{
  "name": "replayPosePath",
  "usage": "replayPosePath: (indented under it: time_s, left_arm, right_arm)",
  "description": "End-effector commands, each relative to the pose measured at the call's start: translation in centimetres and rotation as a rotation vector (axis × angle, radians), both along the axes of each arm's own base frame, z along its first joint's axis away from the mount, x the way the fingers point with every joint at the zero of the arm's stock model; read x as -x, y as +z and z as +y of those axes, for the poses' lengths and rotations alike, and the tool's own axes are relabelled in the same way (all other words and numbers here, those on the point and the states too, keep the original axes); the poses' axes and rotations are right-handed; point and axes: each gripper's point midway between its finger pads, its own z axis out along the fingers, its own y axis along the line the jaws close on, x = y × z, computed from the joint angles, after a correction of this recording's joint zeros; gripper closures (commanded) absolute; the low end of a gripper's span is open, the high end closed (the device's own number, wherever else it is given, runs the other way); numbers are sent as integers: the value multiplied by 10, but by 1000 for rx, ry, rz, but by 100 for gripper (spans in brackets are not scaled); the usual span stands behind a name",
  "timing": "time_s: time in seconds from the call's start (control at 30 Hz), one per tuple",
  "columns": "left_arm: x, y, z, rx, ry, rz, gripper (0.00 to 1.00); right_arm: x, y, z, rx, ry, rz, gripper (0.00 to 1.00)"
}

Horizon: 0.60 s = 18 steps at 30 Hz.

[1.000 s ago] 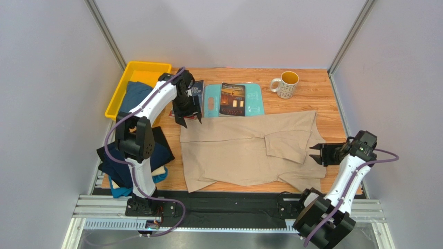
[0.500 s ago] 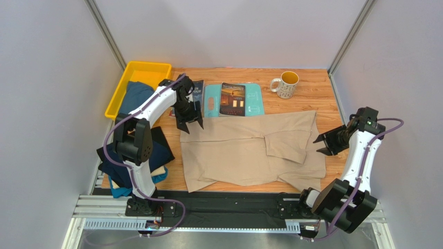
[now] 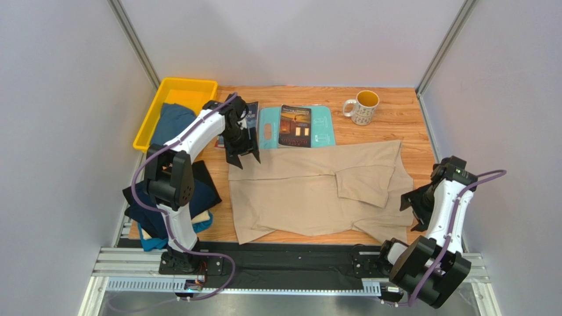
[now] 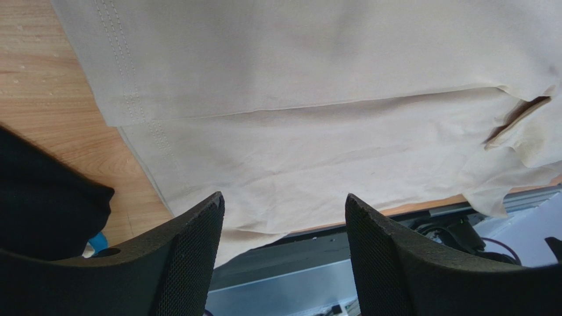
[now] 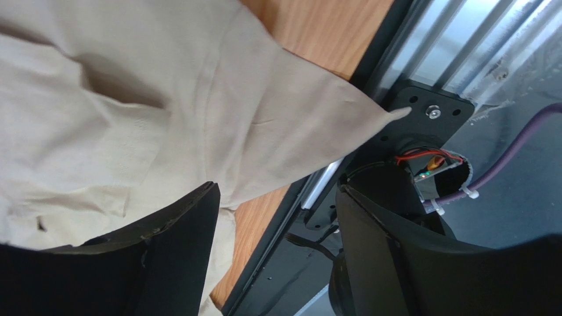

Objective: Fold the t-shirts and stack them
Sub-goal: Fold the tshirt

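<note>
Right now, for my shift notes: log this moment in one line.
beige shirt: spread out, unheld | left hand: open, above its far-left corner | right hand: open, by its near-right corner

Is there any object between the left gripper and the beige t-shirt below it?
Nothing visible. The left gripper hangs open over the far left corner of the beige t-shirt; its wrist view shows only bare cloth ahead.

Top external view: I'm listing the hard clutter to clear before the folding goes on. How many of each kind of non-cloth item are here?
Dark-covered paperback books: 2
White patterned ceramic mug, yellow inside: 1
Flat light-teal plastic board: 1
Yellow plastic tray: 1
Total: 5
</note>
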Motion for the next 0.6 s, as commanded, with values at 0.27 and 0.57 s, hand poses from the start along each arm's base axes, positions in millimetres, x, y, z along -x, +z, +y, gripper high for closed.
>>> replayPosePath:
  time_s: [0.27,0.57]
  left_arm:
    - [-13,6,-9,27,-31,-9,26]
    - [-9,-9,-15,68,-39,23,26]
  right_arm:
    - [36,-35,-18,-54,-204,227,24]
    - [39,-28,-61,52,-233,330,24]
